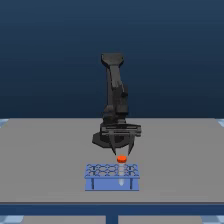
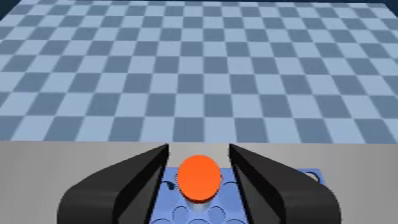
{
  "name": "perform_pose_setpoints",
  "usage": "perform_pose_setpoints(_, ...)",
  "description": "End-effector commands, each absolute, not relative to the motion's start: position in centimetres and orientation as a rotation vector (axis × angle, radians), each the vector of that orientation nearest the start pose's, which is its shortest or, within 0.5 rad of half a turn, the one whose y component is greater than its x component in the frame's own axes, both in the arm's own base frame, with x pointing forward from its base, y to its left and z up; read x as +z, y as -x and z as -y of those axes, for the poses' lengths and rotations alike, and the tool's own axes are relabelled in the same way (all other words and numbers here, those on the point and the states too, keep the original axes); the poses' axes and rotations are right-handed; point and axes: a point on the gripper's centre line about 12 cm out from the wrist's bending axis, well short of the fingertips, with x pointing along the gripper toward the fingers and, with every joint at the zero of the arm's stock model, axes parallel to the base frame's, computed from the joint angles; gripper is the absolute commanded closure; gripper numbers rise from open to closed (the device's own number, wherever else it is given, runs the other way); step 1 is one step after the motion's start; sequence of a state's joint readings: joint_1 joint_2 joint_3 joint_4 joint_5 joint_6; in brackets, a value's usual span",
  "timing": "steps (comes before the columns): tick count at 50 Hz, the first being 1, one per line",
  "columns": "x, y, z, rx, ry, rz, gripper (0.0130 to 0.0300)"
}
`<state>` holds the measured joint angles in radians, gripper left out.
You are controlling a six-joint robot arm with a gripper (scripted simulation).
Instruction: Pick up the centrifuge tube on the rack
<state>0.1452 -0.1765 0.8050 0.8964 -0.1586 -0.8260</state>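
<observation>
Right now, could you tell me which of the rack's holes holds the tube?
The hole below the gripper, toward the exterior view's right: the orange-capped tube stands there; the rack's other holes look empty.

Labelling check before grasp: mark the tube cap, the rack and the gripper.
centrifuge tube (image 2: 198, 177): wrist view, middle of its orange-red cap.
rack (image 1: 112, 183): exterior view, light-blue front wall below the hole grid.
gripper (image 1: 122, 150): exterior view, midway between the fingertips, just above the cap.

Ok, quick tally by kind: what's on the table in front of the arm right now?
Tube with orange-red cap: 1
Light-blue rack: 1
Gripper, over the cap, fingers either side: 1
Total: 3
</observation>
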Motion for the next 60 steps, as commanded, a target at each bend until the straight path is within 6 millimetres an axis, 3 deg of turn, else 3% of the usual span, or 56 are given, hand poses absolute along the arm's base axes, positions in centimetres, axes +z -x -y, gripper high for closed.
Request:
perform_pose_setpoints(1,19.6,-34.9,-3.6,0.0,0.0,-0.523,0.013)
perform_pose_setpoints(60,16.4,-34.9,-3.6,0.0,0.0,-0.524,0.013)
